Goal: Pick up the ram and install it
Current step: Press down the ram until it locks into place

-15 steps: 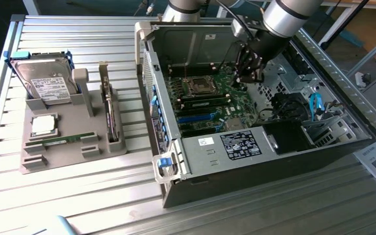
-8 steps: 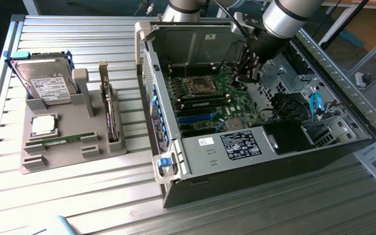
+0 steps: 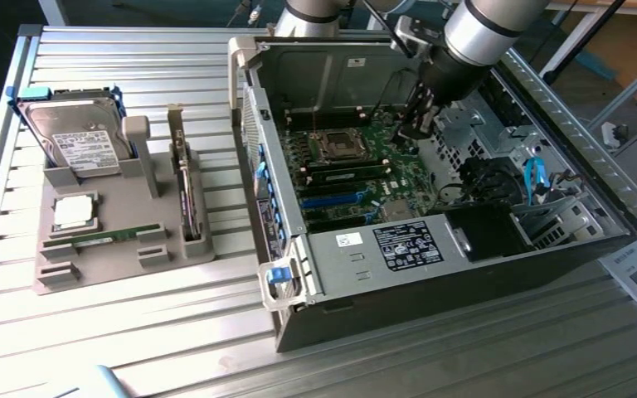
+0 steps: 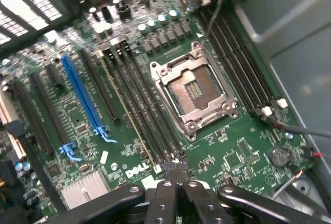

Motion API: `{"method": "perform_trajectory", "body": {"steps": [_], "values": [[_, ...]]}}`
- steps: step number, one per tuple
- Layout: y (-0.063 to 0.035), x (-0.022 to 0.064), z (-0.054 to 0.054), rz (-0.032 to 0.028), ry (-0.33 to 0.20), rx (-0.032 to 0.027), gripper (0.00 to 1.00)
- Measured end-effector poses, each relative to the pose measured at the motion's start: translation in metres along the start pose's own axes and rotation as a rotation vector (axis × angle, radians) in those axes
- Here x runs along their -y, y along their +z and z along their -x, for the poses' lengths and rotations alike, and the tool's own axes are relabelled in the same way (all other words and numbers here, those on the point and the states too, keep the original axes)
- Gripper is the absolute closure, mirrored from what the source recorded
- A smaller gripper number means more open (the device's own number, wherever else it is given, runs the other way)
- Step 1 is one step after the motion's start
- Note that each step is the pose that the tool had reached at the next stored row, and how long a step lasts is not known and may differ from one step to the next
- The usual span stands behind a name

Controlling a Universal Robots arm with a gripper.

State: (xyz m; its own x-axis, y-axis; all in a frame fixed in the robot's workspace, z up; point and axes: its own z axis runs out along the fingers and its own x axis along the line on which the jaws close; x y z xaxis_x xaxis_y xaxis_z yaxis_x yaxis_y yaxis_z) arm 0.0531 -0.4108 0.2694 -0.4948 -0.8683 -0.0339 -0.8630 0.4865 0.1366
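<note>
Here the gripper (image 4: 176, 175) hangs closed and empty above the motherboard (image 4: 217, 146) inside the case (image 3: 407, 249); well apart, the ram (image 3: 106, 239) lies in the grey tray (image 3: 109, 269); likely light, stiff, fragile; best gripped along its long edges.

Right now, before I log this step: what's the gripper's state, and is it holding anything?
Gripper: shut, fingertips together with nothing between them, above the motherboard. The ram lies on the grey holder.
</note>
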Motion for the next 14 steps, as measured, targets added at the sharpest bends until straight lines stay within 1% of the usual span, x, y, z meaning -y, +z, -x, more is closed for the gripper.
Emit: {"method": "perform_trajectory", "body": {"steps": [4,5,8,10,11,14], "values": [[0.0002,0.0,0.0,-0.0033,0.094,0.0128,0.9],[0.0002,0.0,0.0,-0.0037,0.109,0.0149,0.9],[0.0004,0.0001,0.0,-0.0065,0.19,0.0262,0.9],[0.0005,0.0001,0.0,-0.0075,0.218,0.0301,0.9],[0.0005,0.0001,0.0,-0.0084,0.241,0.0332,0.9],[0.0008,0.0001,0.0,-0.0111,0.324,0.0447,0.9]]}}
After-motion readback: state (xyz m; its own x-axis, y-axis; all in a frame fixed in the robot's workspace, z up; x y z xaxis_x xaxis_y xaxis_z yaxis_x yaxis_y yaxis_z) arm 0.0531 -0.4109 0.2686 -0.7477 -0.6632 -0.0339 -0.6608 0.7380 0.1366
